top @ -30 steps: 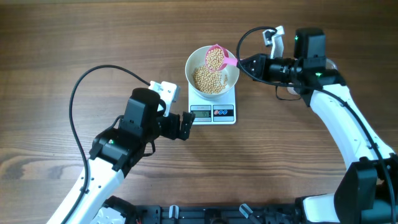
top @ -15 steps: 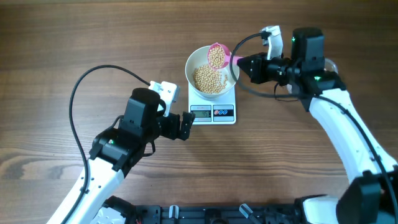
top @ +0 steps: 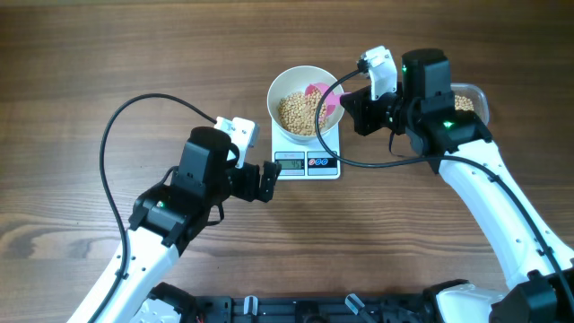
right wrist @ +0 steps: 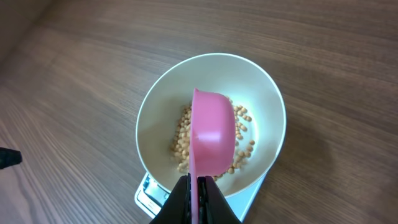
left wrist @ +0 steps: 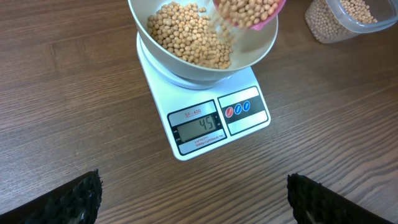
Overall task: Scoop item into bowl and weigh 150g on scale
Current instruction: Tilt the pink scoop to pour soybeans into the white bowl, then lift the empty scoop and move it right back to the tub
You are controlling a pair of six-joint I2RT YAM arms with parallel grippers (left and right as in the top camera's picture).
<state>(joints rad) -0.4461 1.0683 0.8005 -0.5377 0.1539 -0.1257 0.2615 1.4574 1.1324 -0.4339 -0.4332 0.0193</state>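
Observation:
The white bowl [top: 277, 86] stands on the white scale [top: 308, 164], with tan beans [top: 297, 112] heaped inside. My right gripper [top: 346, 100] is shut on the handle of a pink scoop [top: 324, 99] that is tipped on its side over the bowl's right half. From the right wrist I see the scoop's back [right wrist: 212, 133] over the bowl [right wrist: 264, 84]. In the left wrist view beans spill from the scoop [left wrist: 264, 18] onto the pile [left wrist: 183, 34], and the scale [left wrist: 249, 106] shows 45. My left gripper [top: 269, 180] is open and holds nothing, just left of the scale's front.
A clear plastic tub of beans [top: 467, 100] sits right of the scale, partly hidden behind my right arm; it also shows in the left wrist view as the tub [left wrist: 348, 18]. The left arm's black cable [top: 117, 135] loops over the wood table.
My right wrist has rolled and the scoop has gone from level and full to tipped on its side, spilling beans into the bowl. The left arm has not moved.

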